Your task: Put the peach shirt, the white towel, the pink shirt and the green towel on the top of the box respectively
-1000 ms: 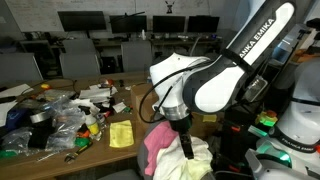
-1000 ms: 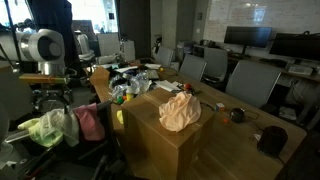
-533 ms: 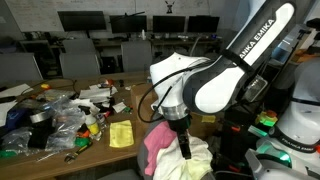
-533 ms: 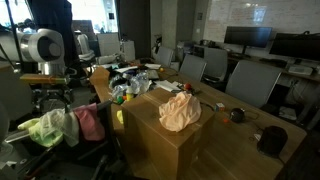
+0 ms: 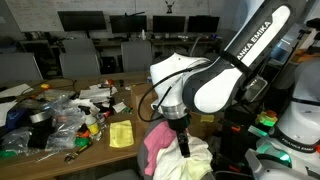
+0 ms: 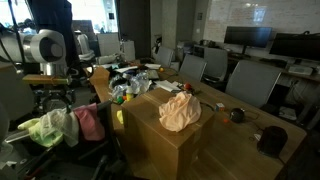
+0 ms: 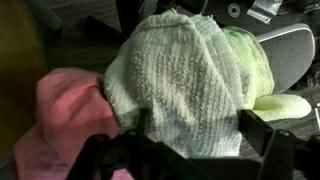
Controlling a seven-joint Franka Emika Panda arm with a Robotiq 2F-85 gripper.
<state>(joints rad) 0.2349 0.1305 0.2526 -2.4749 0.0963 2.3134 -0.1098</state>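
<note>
Hovers with the gripper (image 7: 195,120) spread wide over the white towel (image 7: 185,75), one finger at each side of it, nothing clamped. Places the white towel at the middle of a cloth pile in the wrist view, touching the pink shirt (image 7: 65,115) on one side and the green towel (image 7: 250,55) on the other. Shows, in an exterior view, the peach shirt (image 6: 180,110) lying crumpled on top of the box (image 6: 160,150), well apart from the pile. Shows beside the arm (image 5: 215,85) the table (image 5: 100,152), littered with plastic bags and a yellow cloth (image 5: 121,133).
</note>
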